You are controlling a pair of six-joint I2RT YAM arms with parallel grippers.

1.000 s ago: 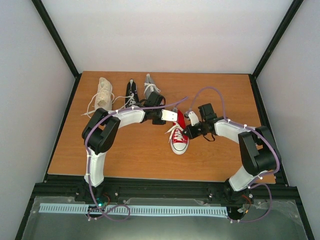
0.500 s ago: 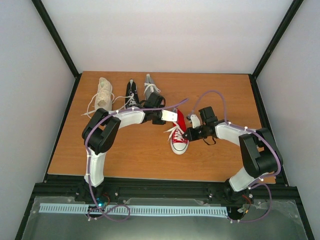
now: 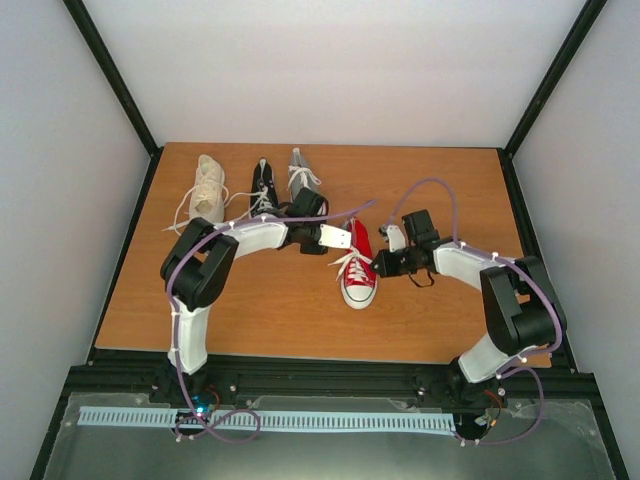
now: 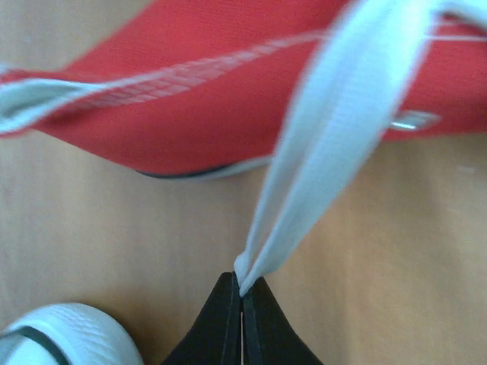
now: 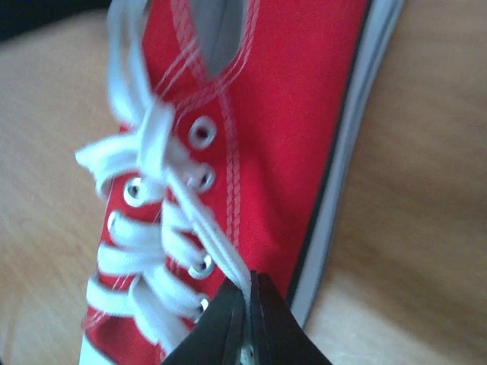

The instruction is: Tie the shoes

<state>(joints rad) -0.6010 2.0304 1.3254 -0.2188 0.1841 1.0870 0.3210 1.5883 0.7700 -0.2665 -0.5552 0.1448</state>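
The red sneaker (image 3: 359,272) lies mid-table, toe toward the near edge, white laces loose. It also shows in the left wrist view (image 4: 228,99) and the right wrist view (image 5: 281,137). My left gripper (image 3: 343,238) is at its left, shut on a folded loop of white lace (image 4: 319,167). My right gripper (image 3: 378,264) is at its right side, shut on another white lace strand (image 5: 205,228) that runs up from the eyelets. The cream high-top (image 3: 208,187), the black sneaker (image 3: 263,183) and the grey sneaker (image 3: 300,172) stand in a row at the back left.
The wooden table (image 3: 430,310) is ringed by a black frame (image 3: 320,372) and white walls. Purple cables loop over both arms. A white rounded toe cap (image 4: 61,338) shows at the lower left of the left wrist view.
My right gripper has shifted slightly right and away from the red sneaker, drawing its lace. My left gripper has moved slightly toward the near side with its lace loop.
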